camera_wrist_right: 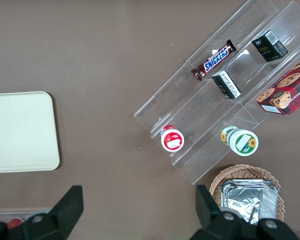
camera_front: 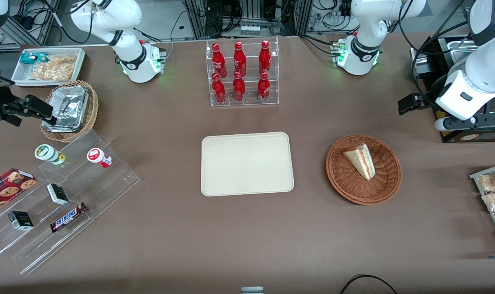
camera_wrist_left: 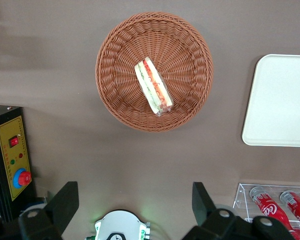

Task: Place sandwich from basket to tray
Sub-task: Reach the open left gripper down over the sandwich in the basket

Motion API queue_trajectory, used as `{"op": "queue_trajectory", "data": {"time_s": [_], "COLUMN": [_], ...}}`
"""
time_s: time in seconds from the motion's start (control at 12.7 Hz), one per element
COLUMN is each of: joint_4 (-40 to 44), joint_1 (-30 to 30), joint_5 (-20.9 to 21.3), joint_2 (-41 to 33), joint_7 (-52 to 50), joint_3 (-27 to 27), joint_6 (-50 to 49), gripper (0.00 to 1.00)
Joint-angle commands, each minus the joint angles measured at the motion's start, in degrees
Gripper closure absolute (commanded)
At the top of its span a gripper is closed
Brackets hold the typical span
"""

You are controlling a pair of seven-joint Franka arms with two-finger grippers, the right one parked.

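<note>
The sandwich (camera_front: 360,160) is a pale bread wedge with red and green filling. It lies in the round reddish-brown wicker basket (camera_front: 388,185). The wrist view shows the sandwich (camera_wrist_left: 153,86) in the basket (camera_wrist_left: 112,52) too. The cream tray (camera_front: 247,163) lies flat beside the basket, toward the parked arm's end, with nothing on it. It also shows in the wrist view (camera_wrist_left: 282,100). My left gripper (camera_front: 412,104) hangs high above the table, off the basket's rim toward the working arm's end. In the wrist view the gripper (camera_wrist_left: 134,202) is open and holds nothing, its fingers (camera_wrist_left: 65,202) wide apart.
A clear rack of red bottles (camera_front: 242,73) stands farther from the front camera than the tray. A black control box (camera_wrist_left: 12,157) sits near the gripper. A rack of bagged snacks (camera_front: 494,192) lies at the working arm's end. A clear stepped shelf (camera_front: 63,196) holds small goods at the parked arm's end.
</note>
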Motion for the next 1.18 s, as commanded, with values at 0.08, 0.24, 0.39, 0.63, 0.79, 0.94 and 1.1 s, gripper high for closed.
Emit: {"op": "queue_trajectory", "data": {"time_s": [0.08, 0.24, 0.39, 0.63, 0.79, 0.94, 1.1], "joint_4": [0.0, -1.4, -4.9, -14.2, -21.2, -26.6, -32.4], "joint_1": [-0.4, -0.4, -0.5, -0.6, -0.6, -0.6, -0.6], "joint_5": [1.0, 1.0, 0.9, 1.0, 1.2, 1.2, 1.3], "joint_2": [-0.7, 0.0, 0.1, 0.0, -0.3, -0.2, 0.0], "joint_7": [0.5, 0.5, 0.5, 0.5, 0.5, 0.4, -0.2], "joint_3": [0.2, 0.2, 0.2, 0.0, -0.8, -1.0, -1.1], "joint_6": [-0.7, -0.4, 2.4, 10.3, 18.8, 26.3, 34.8], "gripper": [0.0, 0.0, 0.0, 0.0, 0.0, 0.0, 0.0]}}
